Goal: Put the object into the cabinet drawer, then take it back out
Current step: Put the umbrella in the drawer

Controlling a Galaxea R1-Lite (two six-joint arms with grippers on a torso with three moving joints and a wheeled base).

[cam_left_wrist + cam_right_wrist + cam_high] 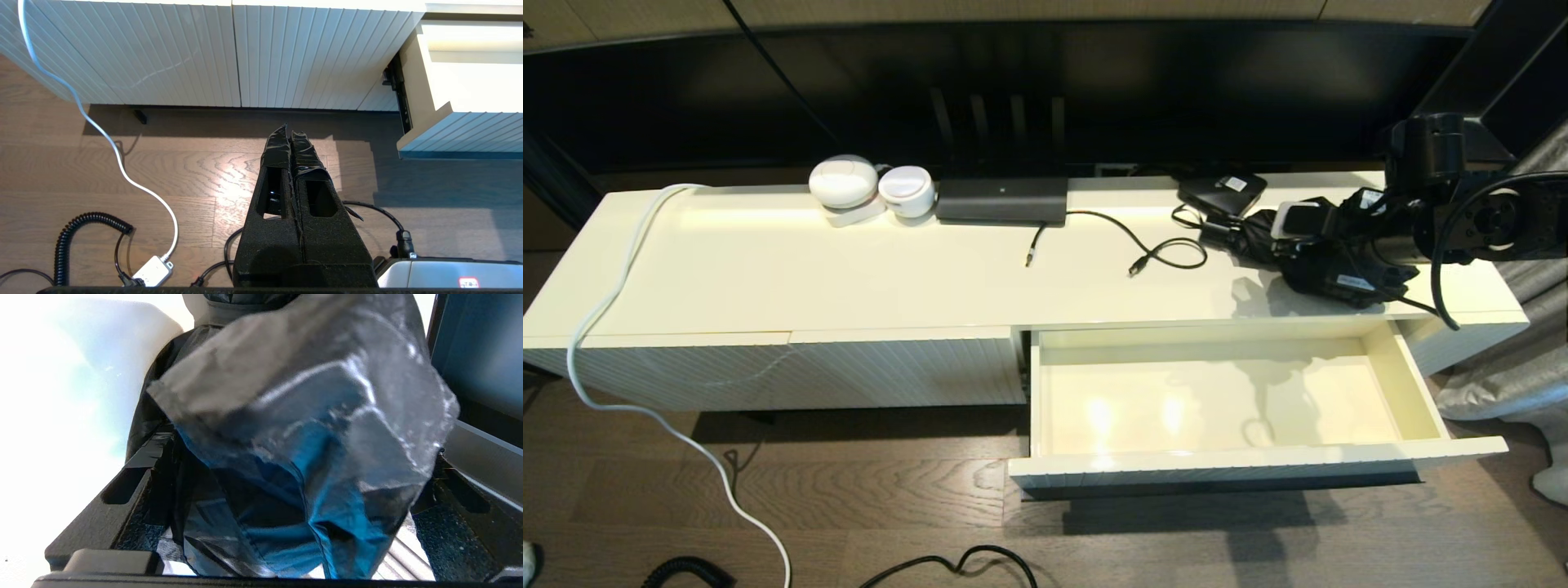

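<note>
1. Nearest, on the wooden floor (890,490) in front of the cabinet drawer (1258,467) and off to its left: a white cable (645,408) snaking away, plus black leads.
2. Also out over that floor, left of the drawer's left end: the left claw (289,132), parked, clenched with both fingers pressed flat together, grasping nothing.
3. Then the drawer itself: pulled fully out, ribbed front toward the robot, smooth cream interior bare and glossy with light glare.
4. To the drawer's left, flush in the cabinet: ribbed white panels (163,53), closed.
5. Just behind the drawer, the cream counter (849,269), running well off to the left.
6. On the counter directly behind the drawer's right half: the right claw (1258,241), pointing leftward, released, its fingers (122,498) spread wide on either side of the object.
7. Between those fingers: the object (310,428), a folded black umbrella with loose, crinkled fabric, outside the drawer; cannot tell whether umbrella and pads touch.
8. Behind the drawer's middle: loose black cables (1152,253) and a flat black box (1221,192).
9. Farther back and left of the drawer: a long black device (1001,200) and two round white gadgets (843,181).
10. Farthest behind the drawer: a wide dark screen (1045,90).
</note>
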